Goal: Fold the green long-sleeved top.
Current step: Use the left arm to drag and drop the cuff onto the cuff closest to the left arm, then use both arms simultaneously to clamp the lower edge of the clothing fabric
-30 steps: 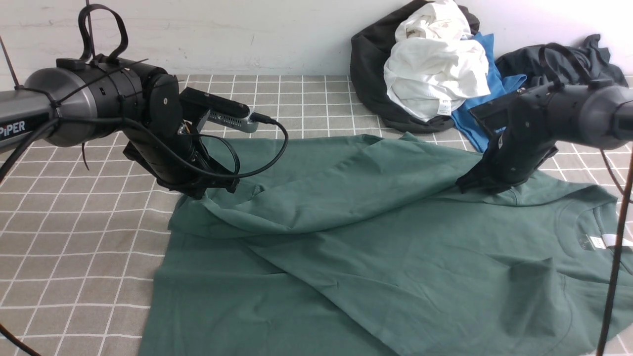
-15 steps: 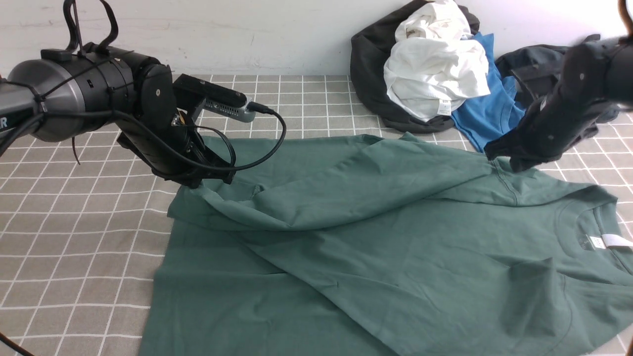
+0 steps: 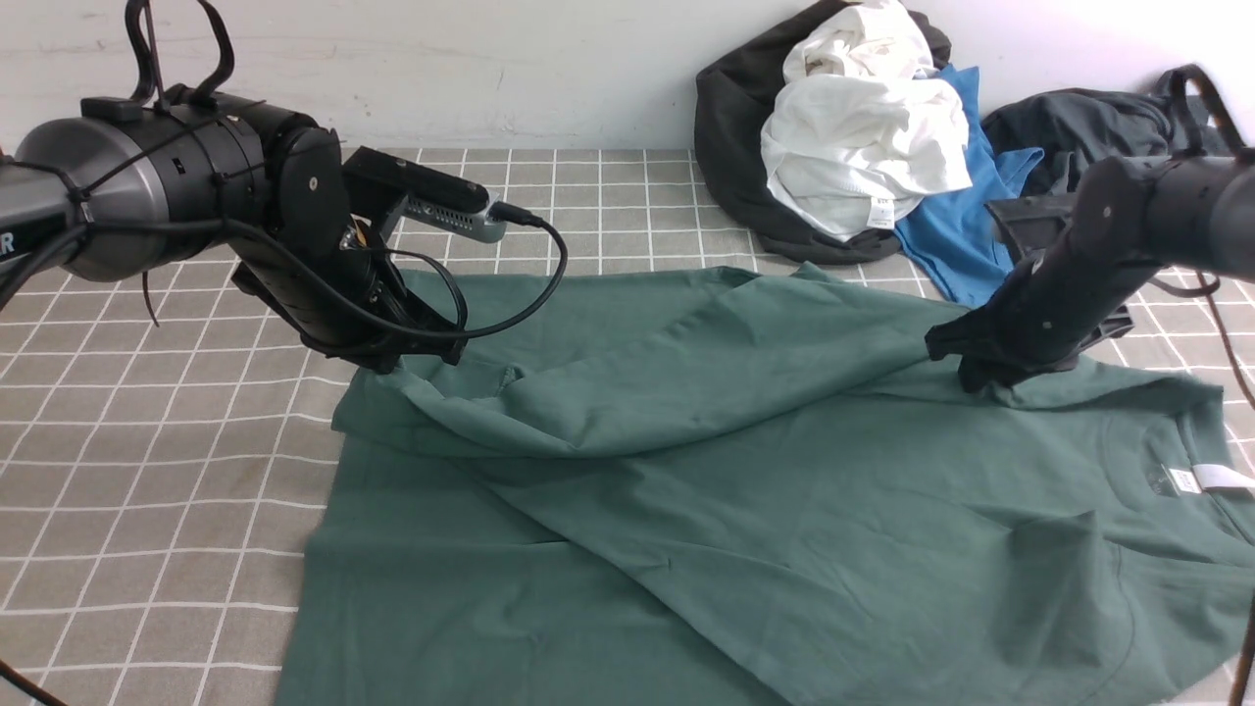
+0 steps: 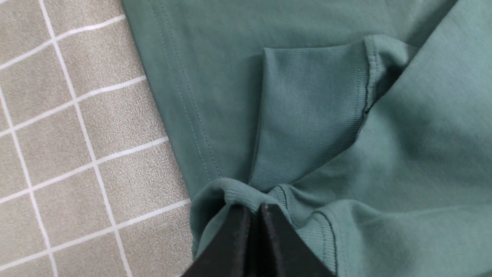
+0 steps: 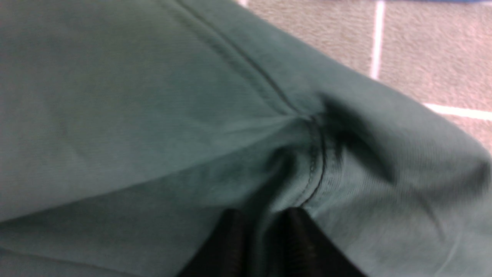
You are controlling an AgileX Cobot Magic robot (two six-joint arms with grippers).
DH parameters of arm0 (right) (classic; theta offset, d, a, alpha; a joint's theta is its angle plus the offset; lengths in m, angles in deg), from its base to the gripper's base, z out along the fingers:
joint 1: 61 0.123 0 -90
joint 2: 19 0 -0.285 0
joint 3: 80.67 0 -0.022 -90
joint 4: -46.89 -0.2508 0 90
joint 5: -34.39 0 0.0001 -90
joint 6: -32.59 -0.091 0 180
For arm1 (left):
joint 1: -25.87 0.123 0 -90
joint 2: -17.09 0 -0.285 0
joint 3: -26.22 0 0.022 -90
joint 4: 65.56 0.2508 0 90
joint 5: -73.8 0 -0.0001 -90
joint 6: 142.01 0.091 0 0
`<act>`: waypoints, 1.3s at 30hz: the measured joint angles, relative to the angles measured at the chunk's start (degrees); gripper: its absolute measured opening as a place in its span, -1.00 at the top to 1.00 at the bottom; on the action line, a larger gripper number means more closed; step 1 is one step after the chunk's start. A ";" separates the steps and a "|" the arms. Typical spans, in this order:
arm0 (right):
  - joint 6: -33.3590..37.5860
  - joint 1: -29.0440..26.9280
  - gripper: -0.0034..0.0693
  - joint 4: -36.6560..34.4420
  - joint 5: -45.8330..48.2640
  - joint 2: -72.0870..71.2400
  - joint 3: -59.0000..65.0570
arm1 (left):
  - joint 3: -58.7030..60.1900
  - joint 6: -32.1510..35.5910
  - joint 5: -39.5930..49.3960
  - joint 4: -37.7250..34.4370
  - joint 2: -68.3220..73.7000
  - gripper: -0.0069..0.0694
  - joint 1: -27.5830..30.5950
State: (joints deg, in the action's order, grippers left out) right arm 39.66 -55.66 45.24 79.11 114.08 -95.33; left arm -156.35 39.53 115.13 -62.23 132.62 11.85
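Observation:
The green long-sleeved top (image 3: 745, 461) lies spread on the checked cloth, its neck with the white label (image 3: 1201, 479) at the right. One sleeve is folded across the body toward the left. My left gripper (image 3: 422, 358) is shut on that sleeve's ribbed cuff; in the left wrist view the cuff (image 4: 307, 115) bunches at the closed left gripper (image 4: 255, 209). My right gripper (image 3: 976, 378) rests low on the shoulder seam. In the blurred right wrist view the right gripper (image 5: 265, 217) has its fingers slightly apart, with a ridge of green fabric (image 5: 153, 115) in the gap.
A pile of clothes sits at the back right against the wall: a white garment (image 3: 863, 147) on a black one (image 3: 730, 127), a bright blue T-shirt (image 3: 966, 235) and a dark grey garment (image 3: 1079, 127). The grey checked tablecloth (image 3: 147, 471) shows at the left.
The right arm rose off the shoulder, up and to the right, then came back down and left, and its jaws parted. The left arm shifted slightly up and back, then held still.

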 joint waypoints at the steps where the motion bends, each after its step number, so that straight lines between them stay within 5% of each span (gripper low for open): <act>1: 0.03 0.06 0.67 0.27 0.30 0.00 -0.08 | 0.00 0.00 0.00 0.00 0.00 0.81 0.00; 6: 0.64 0.39 0.90 6.33 8.14 -2.16 -3.52 | 0.00 0.00 0.28 0.88 -0.26 0.81 0.00; 11: 1.40 -0.33 0.90 10.80 11.27 -7.02 -6.31 | 0.00 0.00 0.64 2.51 -1.03 0.81 0.00; 22: 6.61 -1.51 0.75 7.38 13.58 -3.68 -6.33 | 0.00 1.21 3.45 2.65 -0.84 0.75 0.00; 27: 6.74 -1.51 0.42 7.13 14.91 -4.43 -6.09 | 0.00 2.55 5.51 2.38 -1.15 0.41 0.00; 30: 6.74 -1.51 0.28 7.06 15.84 -8.10 -6.03 | 0.07 3.85 9.27 0.55 -3.12 0.03 0.00; 34: 6.74 -1.55 0.30 4.52 15.65 -13.15 -6.08 | 0.11 4.74 12.74 -1.45 -7.43 -0.22 0.00; 39: 7.47 -1.61 0.52 -3.73 12.76 -14.16 -6.08 | 1.60 5.54 14.75 -5.76 -14.53 -0.27 -0.61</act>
State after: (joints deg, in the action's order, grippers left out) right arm 47.12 -57.27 41.51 91.88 99.92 -101.41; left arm -154.75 45.07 129.88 -67.98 118.10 11.24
